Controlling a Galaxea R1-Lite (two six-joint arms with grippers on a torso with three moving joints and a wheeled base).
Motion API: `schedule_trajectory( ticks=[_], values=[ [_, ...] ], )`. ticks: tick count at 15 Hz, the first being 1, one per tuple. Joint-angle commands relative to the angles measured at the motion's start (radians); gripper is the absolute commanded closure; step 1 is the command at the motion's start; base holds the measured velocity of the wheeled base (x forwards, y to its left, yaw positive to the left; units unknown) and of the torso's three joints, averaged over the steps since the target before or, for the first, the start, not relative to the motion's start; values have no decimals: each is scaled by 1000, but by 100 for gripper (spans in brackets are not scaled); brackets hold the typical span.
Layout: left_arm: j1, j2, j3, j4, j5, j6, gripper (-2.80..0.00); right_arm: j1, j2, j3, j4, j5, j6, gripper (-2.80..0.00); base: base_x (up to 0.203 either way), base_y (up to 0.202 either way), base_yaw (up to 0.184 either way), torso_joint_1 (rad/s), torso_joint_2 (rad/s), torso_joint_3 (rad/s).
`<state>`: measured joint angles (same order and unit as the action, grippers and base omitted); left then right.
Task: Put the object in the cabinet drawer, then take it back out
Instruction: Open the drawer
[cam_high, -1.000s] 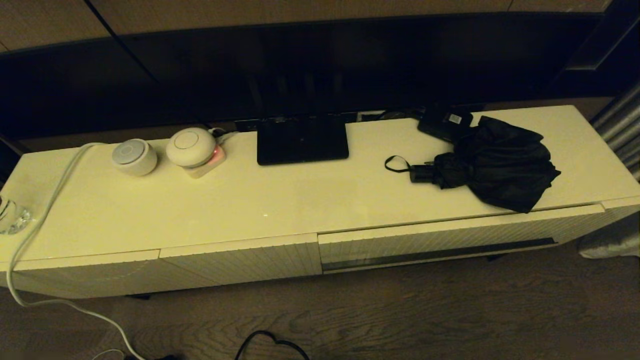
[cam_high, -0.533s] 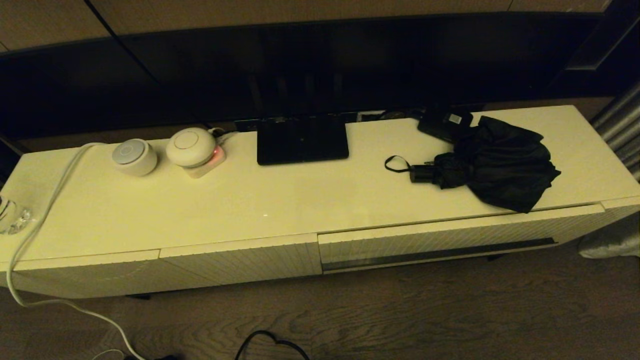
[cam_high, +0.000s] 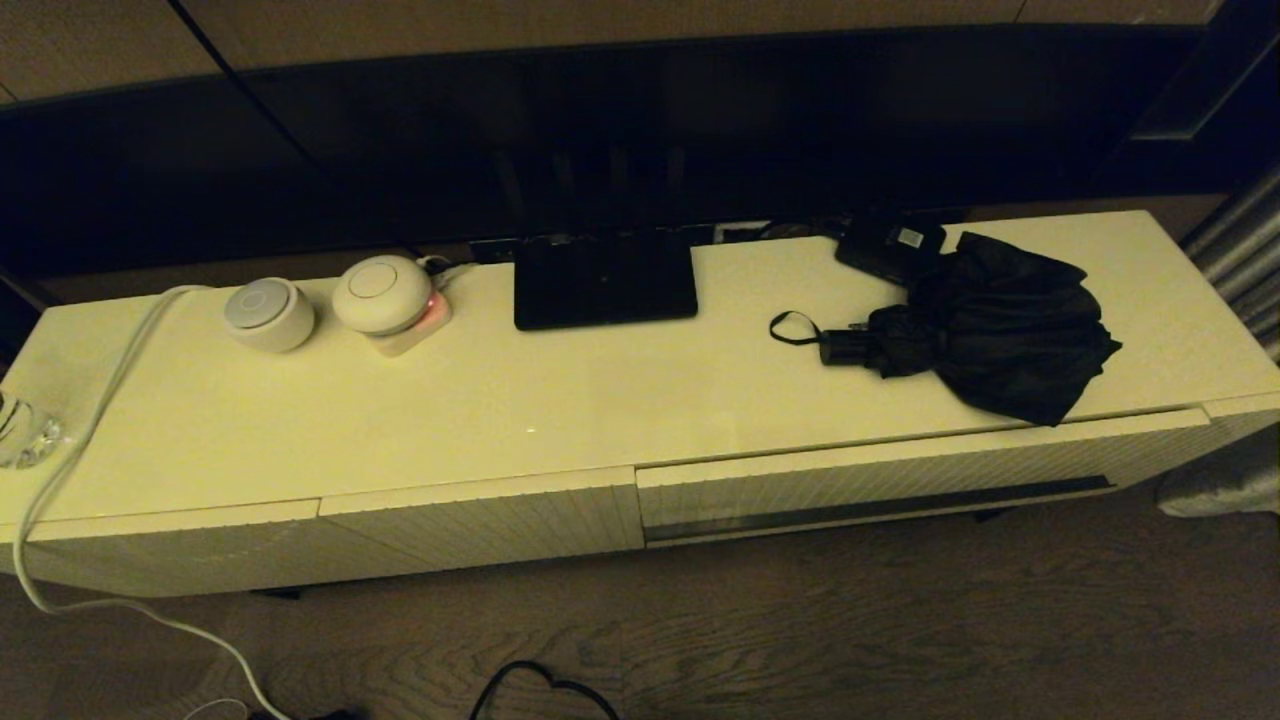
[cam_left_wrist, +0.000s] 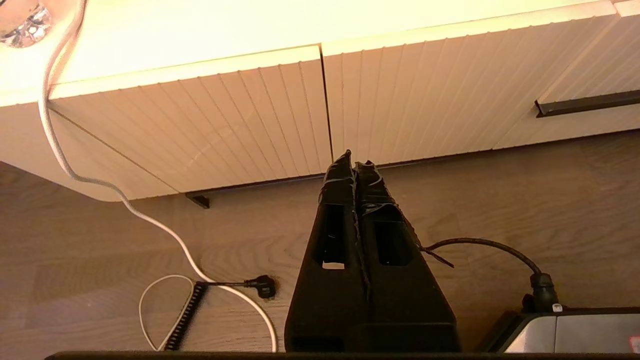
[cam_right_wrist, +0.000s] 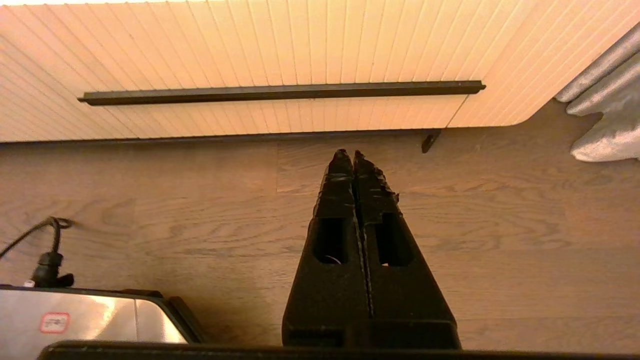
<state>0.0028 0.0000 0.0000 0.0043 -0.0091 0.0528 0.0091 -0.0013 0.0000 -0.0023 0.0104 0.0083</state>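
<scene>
Both arms parked low, drawer closed, umbrella out on the worktop
Left gripper (cam_left_wrist: 354, 164) and right gripper (cam_right_wrist: 348, 153) hang over the floor, fingers pressed together, empty; cabinet drawer (cam_high: 880, 482) lower right; black umbrella (cam_high: 985, 327) right of centre on the worktop (cam_high: 560, 400)

No text can be read: a white label on the small black box (cam_high: 890, 245) is seen, but its print stays illegible.

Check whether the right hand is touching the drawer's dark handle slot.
Apart. The right wrist view shows the shut right hand over bare floor, with floorboards visible between its tips and the cabinet drawer.
</scene>
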Motion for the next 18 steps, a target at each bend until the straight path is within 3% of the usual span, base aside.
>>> schedule_trajectory(
  ticks=[1, 3, 7, 12, 14, 18],
  values=[
    [0, 0, 3, 0, 0, -1, 0, 0, -2, -5, 3, -4, -15, 0, 0, 0, 0, 0, 0, 0],
    [0, 0, 3, 0, 0, -1, 0, 1, 8, -68, 29, -9, -16, 0, 0, 0, 0, 0, 0, 0],
    [0, 0, 3, 0, 0, 1, 0, 0, 84, -363, 186, -9, -27, 0, 0, 0, 0, 0, 0, 0],
    [0, 0, 3, 0, 0, -1, 0, -13, 504, -679, 248, 16, -163, 0, 0, 0, 0, 0, 0, 0],
    [0, 0, 3, 0, 0, 1, 0, -5, 693, -779, 265, 36, -288, 0, 0, 0, 0, 0, 0, 0],
    [0, 0, 3, 0, 0, 0, 0, 69, 936, -839, 302, 56, -660, 0, 0, 0, 0, 0, 0, 0]
  ],
)
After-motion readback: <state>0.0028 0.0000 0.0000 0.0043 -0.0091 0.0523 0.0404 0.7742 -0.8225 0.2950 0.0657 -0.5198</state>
